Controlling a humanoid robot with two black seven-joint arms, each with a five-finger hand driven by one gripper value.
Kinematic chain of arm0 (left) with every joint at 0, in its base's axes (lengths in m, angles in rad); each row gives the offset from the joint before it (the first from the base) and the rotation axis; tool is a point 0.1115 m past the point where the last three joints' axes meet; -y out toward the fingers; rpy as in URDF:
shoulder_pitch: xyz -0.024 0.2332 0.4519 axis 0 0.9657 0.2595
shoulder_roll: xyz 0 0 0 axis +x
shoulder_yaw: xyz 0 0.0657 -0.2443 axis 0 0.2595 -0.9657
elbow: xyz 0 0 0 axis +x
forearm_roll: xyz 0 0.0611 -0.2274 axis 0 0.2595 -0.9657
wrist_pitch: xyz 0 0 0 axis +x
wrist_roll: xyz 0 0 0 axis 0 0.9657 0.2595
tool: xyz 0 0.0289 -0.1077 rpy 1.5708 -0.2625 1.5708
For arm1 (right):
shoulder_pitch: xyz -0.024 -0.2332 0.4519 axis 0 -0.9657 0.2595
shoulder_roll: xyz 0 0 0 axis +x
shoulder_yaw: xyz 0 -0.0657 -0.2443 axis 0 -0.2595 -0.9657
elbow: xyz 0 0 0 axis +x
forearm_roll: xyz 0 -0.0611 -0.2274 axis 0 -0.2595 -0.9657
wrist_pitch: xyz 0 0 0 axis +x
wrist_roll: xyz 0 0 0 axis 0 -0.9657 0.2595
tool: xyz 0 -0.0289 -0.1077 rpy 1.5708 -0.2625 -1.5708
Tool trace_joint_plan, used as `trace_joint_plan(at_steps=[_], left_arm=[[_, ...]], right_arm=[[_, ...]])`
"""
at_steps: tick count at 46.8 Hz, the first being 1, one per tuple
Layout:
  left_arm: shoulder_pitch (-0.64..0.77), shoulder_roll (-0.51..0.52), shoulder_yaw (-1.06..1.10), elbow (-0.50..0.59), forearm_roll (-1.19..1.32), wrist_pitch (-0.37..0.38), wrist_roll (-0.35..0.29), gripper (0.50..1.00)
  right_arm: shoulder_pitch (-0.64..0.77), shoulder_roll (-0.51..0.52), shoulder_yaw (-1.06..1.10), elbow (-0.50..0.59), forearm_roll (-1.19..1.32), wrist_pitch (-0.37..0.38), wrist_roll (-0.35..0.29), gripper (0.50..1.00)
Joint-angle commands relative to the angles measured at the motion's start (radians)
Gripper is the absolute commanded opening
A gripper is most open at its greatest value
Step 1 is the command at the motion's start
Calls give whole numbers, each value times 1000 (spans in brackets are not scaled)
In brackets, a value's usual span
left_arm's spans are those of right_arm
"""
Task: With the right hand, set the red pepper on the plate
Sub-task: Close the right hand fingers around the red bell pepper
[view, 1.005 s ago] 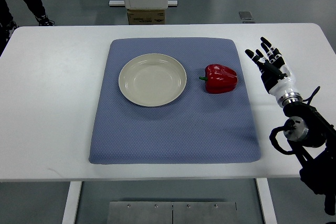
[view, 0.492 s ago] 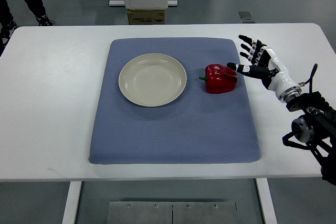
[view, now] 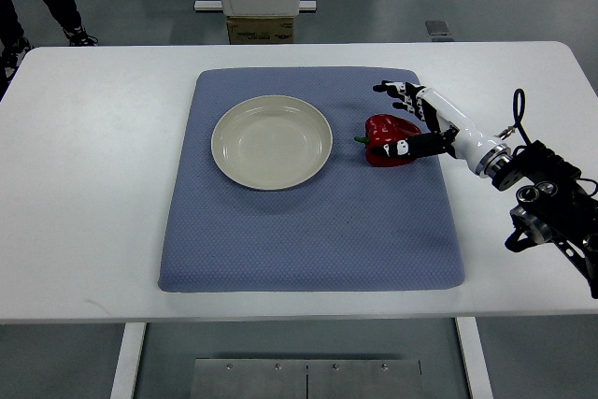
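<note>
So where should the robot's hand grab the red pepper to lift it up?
Probably around the fat round body of the red pepper, coming from its right side, where the right hand already is with fingers spread open. The pepper lies on its side on the blue mat, with its small green stem pointing left toward the plate, so the stem looks too tiny to hold.
</note>
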Motion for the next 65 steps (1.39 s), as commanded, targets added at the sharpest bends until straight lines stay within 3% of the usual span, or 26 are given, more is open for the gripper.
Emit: trace_joint_plan(at_steps=[1,19,38,42,46,51,54,65], left_arm=[[0,0,-1,0,1,0,0,1000],[0,0,-1,0,0,0,0,1000],[0,0,-1,0,0,0,0,1000],[0,0,-1,0,1,0,0,1000],[0,0,-1,0,1,0,0,1000],[0,0,1,0,0,0,0,1000],[0,0,-1,0,0,0,0,1000],[0,0,-1,0,0,0,0,1000]], right_arm=[[15,2,-27,-9,-12,-2,-3,968],[53,26,-118,-118,-42,-34,0,958],[58,31,-174,-121,-42,-70,0,943],[58,31,-176,-121,-43,-70,0,908],[58,31,-181,-121,-42,-70,0,828],[58,31,-181,-120,-42,-70,0,651],[59,31,-181,-120,-42,-70,0,515],[75,32,-159,-120,-31,-73,-1,500]])
